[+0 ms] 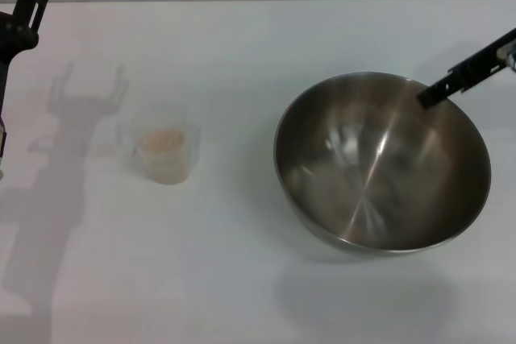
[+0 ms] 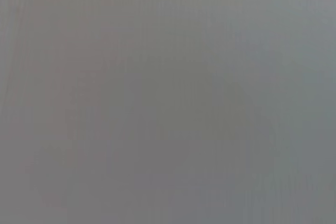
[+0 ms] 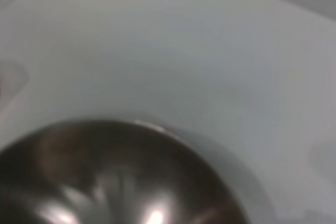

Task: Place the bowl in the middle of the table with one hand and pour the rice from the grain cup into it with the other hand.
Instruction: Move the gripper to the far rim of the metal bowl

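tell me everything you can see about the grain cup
The grain cup is a small, translucent clear plastic cup with a little handle on its side. It stands upright on the white table, to the left of the steel bowl and apart from it. Pale beige rice shows inside. Neither gripper touches it.

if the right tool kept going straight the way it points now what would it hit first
Most likely the bowl. The right tool points down and left from the far right rim, so it should meet the bowl's inner wall first, though its height above the rim is hard to judge.
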